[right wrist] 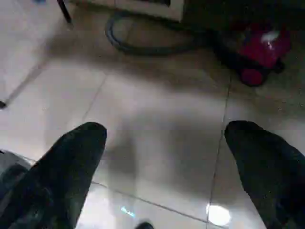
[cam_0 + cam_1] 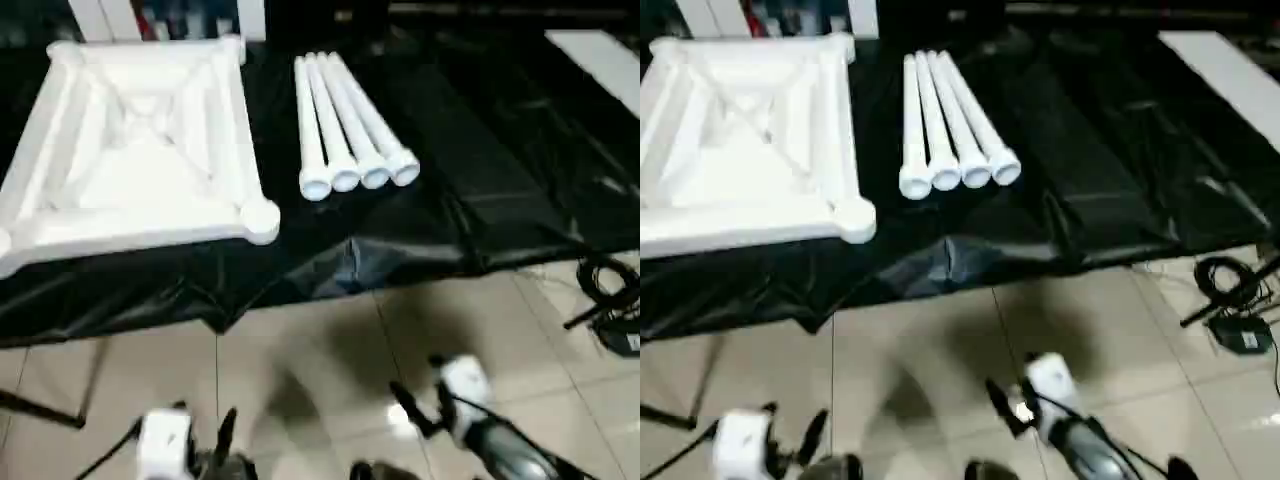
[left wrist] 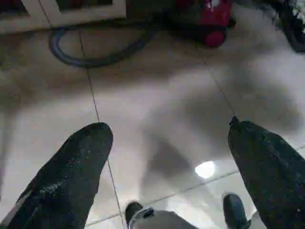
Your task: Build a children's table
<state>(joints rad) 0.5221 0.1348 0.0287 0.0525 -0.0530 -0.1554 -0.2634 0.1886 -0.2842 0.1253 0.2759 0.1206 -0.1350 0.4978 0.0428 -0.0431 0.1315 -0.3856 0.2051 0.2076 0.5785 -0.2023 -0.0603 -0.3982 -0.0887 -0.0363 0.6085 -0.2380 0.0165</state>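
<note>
Top (image 2: 140, 150): lies ribbed side up on the bench (image 2: 480, 160), at my left. I read this as deliberate, since it turns the round corner sockets upward to take the legs.
Socket (image 2: 260, 215): the near right corner, closest to the legs and, in my judgement, the easiest first target.
Legs (image 2: 350, 125): four tubes side by side, touching, just right of the top, flared ends toward me. Laid parallel so that one can be lifted off the outer side without disturbing the others.
Bench cover: black sheet, draped over the near edge; it keeps the white parts easy to pick out.
Left gripper (image 3: 167, 157): low over the tiled floor (image 2: 330, 350), well short of the bench; jaws spread nearly full, holding nothing.
Right gripper (image 1: 162, 157): likewise low over the floor, jaws spread nearly full, empty.
Stage: nothing fitted yet. I keep both jaws wide so either arm can go straight to a leg.
Cable (image 2: 605, 290): on the floor at my right, clear of the reach.
</note>
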